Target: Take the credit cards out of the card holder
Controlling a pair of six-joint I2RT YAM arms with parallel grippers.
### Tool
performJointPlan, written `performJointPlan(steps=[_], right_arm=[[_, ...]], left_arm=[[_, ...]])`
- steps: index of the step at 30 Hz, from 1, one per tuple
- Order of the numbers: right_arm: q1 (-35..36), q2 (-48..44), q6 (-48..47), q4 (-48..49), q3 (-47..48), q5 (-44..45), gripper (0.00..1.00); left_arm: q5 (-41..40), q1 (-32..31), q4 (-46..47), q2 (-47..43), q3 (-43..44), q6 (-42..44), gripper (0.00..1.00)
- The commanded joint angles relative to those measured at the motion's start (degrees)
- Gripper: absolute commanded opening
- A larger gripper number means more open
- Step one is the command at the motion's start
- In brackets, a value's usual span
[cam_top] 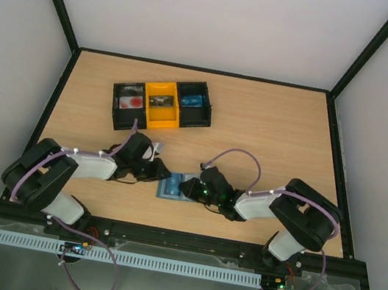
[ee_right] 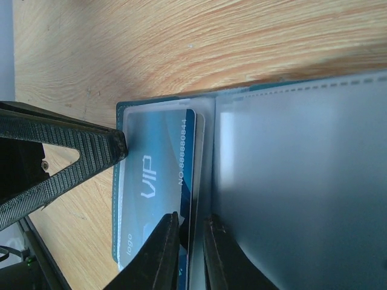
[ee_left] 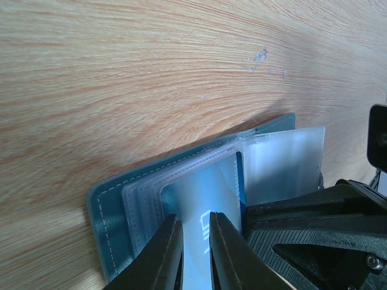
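Lying open on the wooden table [cam_top: 271, 128], the slate-blue card holder [cam_top: 172, 187] sits between the two arms, near the front edge and well apart from the black-and-yellow three-compartment tray [cam_top: 162, 119] farther back. Its clear plastic sleeves are fanned out over the stitched cover [ee_left: 106, 208]. A bright blue credit card [ee_right: 154, 175] with white "VIP" print (and a number along one edge) is inside the top sleeve on the left panel.

The left gripper [ee_left: 195, 219] comes in from the holder's outer side. Its jaws are drawn nearly together with only a thin slit between them, and its tips rest on the edge of that top sleeve. Whether they actually nip anything, I cannot tell.

The right gripper [ee_right: 188, 220] is slightly open around the inner edge of the same leaf, where sleeve and card edge run between its fingers. Whether it holds card or plastic alone, if anything, I cannot tell. A second clear leaf stands raised just beside it.
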Motion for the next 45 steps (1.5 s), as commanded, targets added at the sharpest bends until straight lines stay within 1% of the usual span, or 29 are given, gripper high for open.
performJointPlan(steps=[1, 5, 10, 11, 13, 16, 18, 21, 23, 27, 33, 38, 45], right_arm=[[-0.1, 1.2, 1.3, 2.7, 0.0, -0.7, 0.13], [-0.2, 1.6, 1.3, 3.0, 0.0, -0.9, 0.12], [-0.2, 1.3, 1.4, 3.4, -0.6, -0.4, 0.02], [-0.3, 1.2, 1.5, 3.5, -0.8, -0.4, 0.02], [-0.2, 1.0, 1.8, 4.0, -1.2, -0.4, 0.02], [-0.3, 0.6, 2.1, 4.4, -1.8, -0.3, 0.02], [-0.3, 0.4, 2.2, 4.4, -2.0, -0.2, 0.02], [-0.3, 0.3, 2.5, 4.6, -2.1, -0.4, 0.02], [-0.3, 0.1, 2.6, 4.4, -2.1, -0.4, 0.02], [-0.3, -0.5, 2.5, 3.6, -1.7, 0.1, 0.07], [-0.3, -1.3, 2.6, 2.3, -0.6, 0.4, 0.15], [-0.3, -1.2, 2.2, 1.2, 0.3, 1.8, 0.15], [-0.3, 0.9, 2.8, 2.7, -0.2, 1.8, 0.15]], left_arm=[[-0.5, -0.3, -1.2, 1.6, -1.9, 0.0, 0.15], [-0.2, -0.3, -0.8, 1.5, -1.9, -0.4, 0.15], [0.4, -0.3, -2.1, -0.8, -1.0, -0.7, 0.17], [0.4, -0.3, -2.9, -1.5, -0.6, -0.7, 0.18], [0.3, -0.3, -4.3, -3.0, 0.1, -0.6, 0.21], [0.0, -0.3, -6.2, -5.5, 0.8, -0.6, 0.3], [-0.2, -0.3, -7.1, -7.0, 0.9, -0.6, 0.33], [0.0, -0.3, -8.4, -7.5, 1.0, 0.1, 0.34], [0.1, -0.3, -8.8, -7.3, 0.9, 0.4, 0.33], [0.5, -0.3, -7.4, -6.6, -0.2, 0.0, 0.25], [0.2, -0.3, -5.1, -5.0, -2.6, -0.1, 0.18], [0.4, -0.4, -2.9, -3.3, -3.4, -0.3, 0.09], [0.5, -0.6, -0.8, -2.2, -5.1, -1.0, 0.06]])
